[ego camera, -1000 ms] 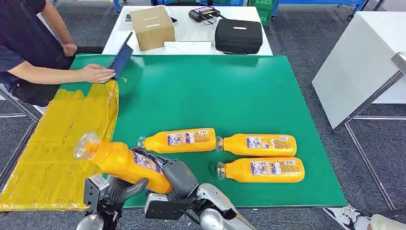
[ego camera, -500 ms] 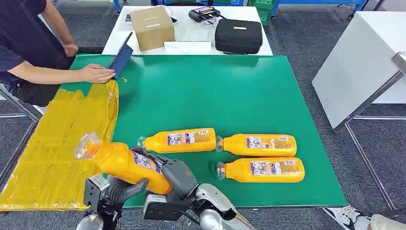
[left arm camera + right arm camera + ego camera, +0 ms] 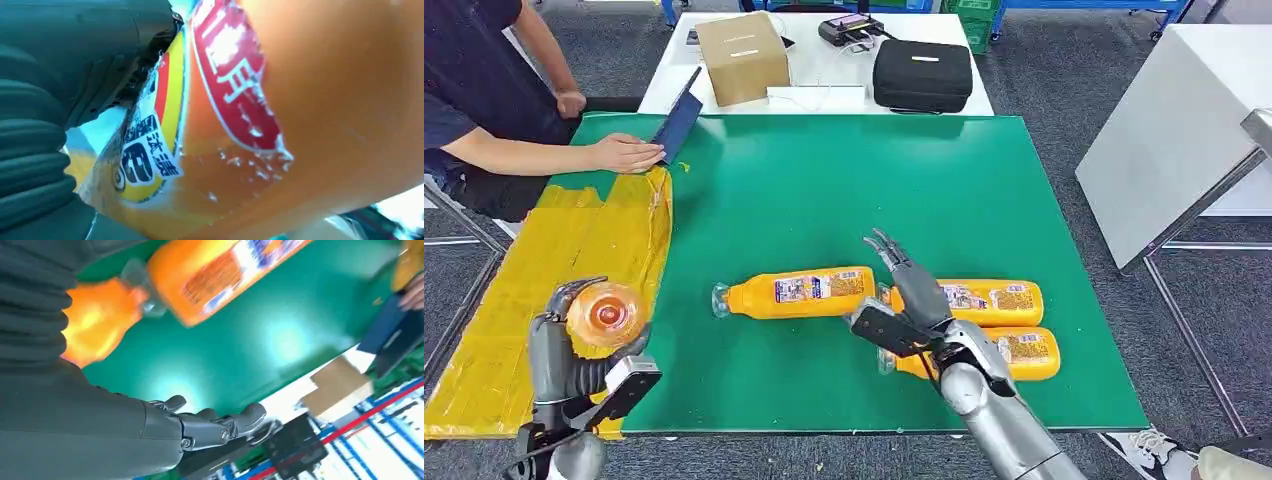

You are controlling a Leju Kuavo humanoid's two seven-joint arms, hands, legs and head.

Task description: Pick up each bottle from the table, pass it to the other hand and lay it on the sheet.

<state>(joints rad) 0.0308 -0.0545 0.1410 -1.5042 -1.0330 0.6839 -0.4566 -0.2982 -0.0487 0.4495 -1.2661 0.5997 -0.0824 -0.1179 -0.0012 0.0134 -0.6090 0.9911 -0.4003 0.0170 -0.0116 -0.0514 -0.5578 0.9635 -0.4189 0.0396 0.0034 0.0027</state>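
My left hand (image 3: 564, 352) grips an orange bottle (image 3: 605, 315) with its cap end toward the camera, above the yellow sheet (image 3: 544, 300) at the table's near left. The left wrist view has that bottle's red and yellow label (image 3: 225, 90) close up against the hand (image 3: 55, 120). My right hand (image 3: 911, 283) is open, fingers spread, above the two orange bottles (image 3: 984, 300) (image 3: 1009, 352) lying at the near right. A third orange bottle (image 3: 796, 292) lies on the green mat left of them. In the right wrist view the open hand (image 3: 210, 427) hovers over the mat near two bottles (image 3: 220, 277) (image 3: 97, 322).
A person's hand (image 3: 624, 153) rests on the far left of the green mat (image 3: 824, 190) beside a dark blue folder (image 3: 676, 122). Behind stands a white table with a cardboard box (image 3: 742, 55) and a black case (image 3: 922, 73). Another white table (image 3: 1174, 130) stands at the right.
The right hand has let go of the bottle and swung right, over the lying bottles. The left hand has carried the bottle left, over the yellow sheet, and turned its cap toward the camera.
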